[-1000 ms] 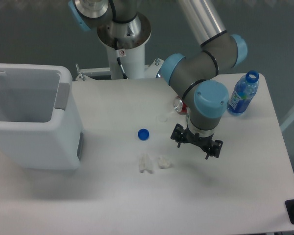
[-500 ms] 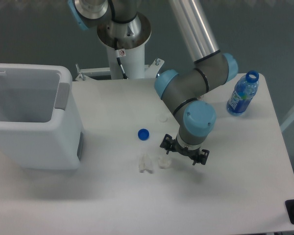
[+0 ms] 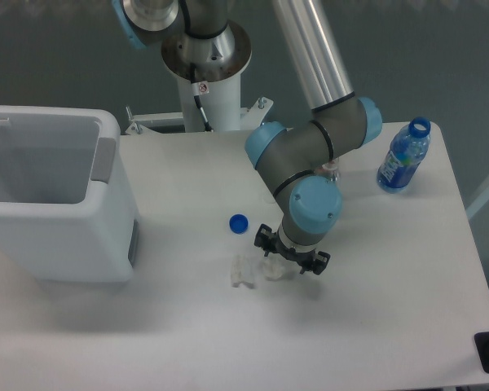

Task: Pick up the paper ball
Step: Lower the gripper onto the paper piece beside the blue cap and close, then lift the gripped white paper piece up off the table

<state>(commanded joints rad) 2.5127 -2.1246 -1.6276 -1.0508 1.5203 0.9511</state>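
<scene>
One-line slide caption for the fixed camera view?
UR5e gripper hovers over the paper ball, beside a translucent lump and a blue bottle cap.

A: How is the light?
B: Bright and even from above; the white tabletop (image 3: 391, 326) nearly washes out, so pale things on it barely separate.
A: Shadows?
B: Soft ones: a faint grey patch at 5 o'clock of the hand (image 3: 292, 252), a broader one under the bin (image 3: 57, 195).
A: Sharpness?
B: Slightly soft overall, low resolution; no strong glare.
</scene>
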